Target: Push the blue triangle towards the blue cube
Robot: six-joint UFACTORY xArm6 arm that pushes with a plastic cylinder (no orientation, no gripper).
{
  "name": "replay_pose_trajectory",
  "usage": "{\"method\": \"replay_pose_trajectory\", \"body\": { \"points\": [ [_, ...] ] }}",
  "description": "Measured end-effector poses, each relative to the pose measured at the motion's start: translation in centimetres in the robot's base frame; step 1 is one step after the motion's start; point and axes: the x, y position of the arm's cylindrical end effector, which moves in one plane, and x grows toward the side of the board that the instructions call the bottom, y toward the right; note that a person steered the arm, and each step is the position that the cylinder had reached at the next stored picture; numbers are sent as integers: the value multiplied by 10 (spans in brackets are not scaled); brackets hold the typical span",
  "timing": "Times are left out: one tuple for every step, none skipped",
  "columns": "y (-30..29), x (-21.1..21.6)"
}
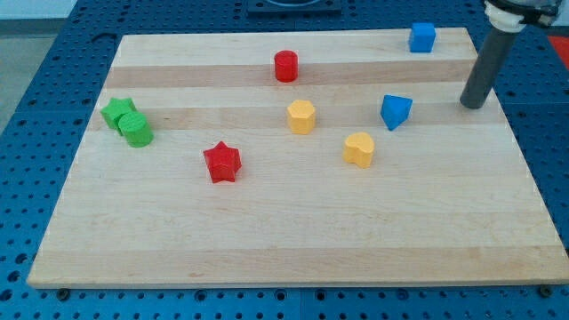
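Note:
The blue triangle [396,111] lies on the wooden board right of centre. The blue cube [422,37] sits near the board's top edge at the right, above and slightly right of the triangle. My tip [472,105] rests on the board near the right edge, to the right of the blue triangle and well apart from it, below and right of the blue cube.
A red cylinder [285,66] stands at top centre. A yellow hexagonal block [301,116] and a yellow heart [359,149] lie left of and below the triangle. A red star [221,163] is left of centre. Two green blocks [127,122] touch at the left edge.

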Motion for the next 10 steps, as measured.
{"method": "replay_pose_trajectory", "body": {
  "points": [
    [-20, 25],
    [-53, 49],
    [-84, 57],
    [-108, 57],
    [-122, 57],
    [-131, 50],
    [-131, 30],
    [-131, 27],
    [-123, 22],
    [-107, 22]
  ]
}}
